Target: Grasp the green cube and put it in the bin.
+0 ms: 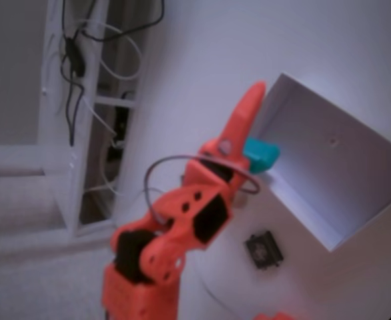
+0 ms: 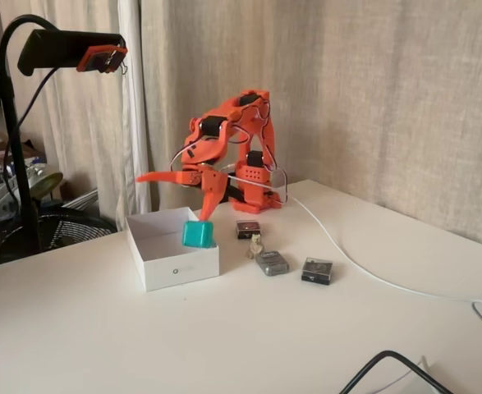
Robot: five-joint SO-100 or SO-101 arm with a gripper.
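Observation:
The green cube sits right at the near-right wall of the white bin, overlapping the rim. I cannot tell whether it rests on the rim or hangs in the air. My orange gripper is open wide above the bin: one finger points left over it, and the other points down with its tip just above the cube. In the other fixed view, the cube lies at the left wall of the bin, beside my gripper.
To the right of the bin lie two dark square blocks and a grey-blue block. A white cable runs across the table. A camera on a black stand rises at the left, and the arm's base is behind the bin.

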